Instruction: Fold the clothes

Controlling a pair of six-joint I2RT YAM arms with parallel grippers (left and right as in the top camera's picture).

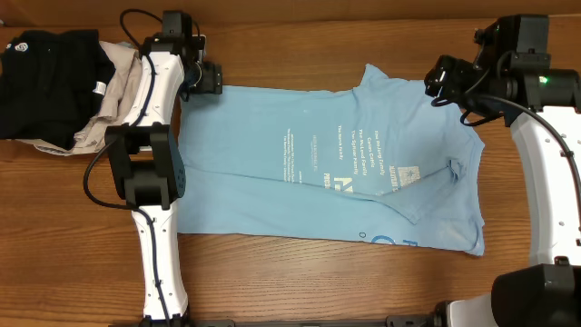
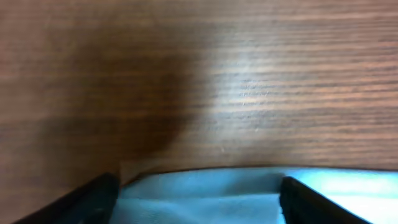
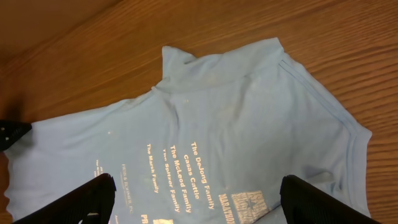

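The left wrist view is blurred throughout. In it the T-shirt (image 2: 205, 193) is a pale strip cut off at 6 o'clock, with the left gripper's fingers (image 2: 87, 202) cropped at 7 and 5. Overhead, the left arm (image 1: 150, 168) hides the shirt's 9 o'clock edge, its small lettering (image 1: 349, 150) is unreadable, and the black garment (image 1: 41, 82) at 10 o'clock runs off-frame.

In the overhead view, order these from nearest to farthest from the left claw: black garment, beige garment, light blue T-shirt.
1. Light blue T-shirt, right at the left claw.
2. Beige garment, to its left.
3. Black garment, farthest left.
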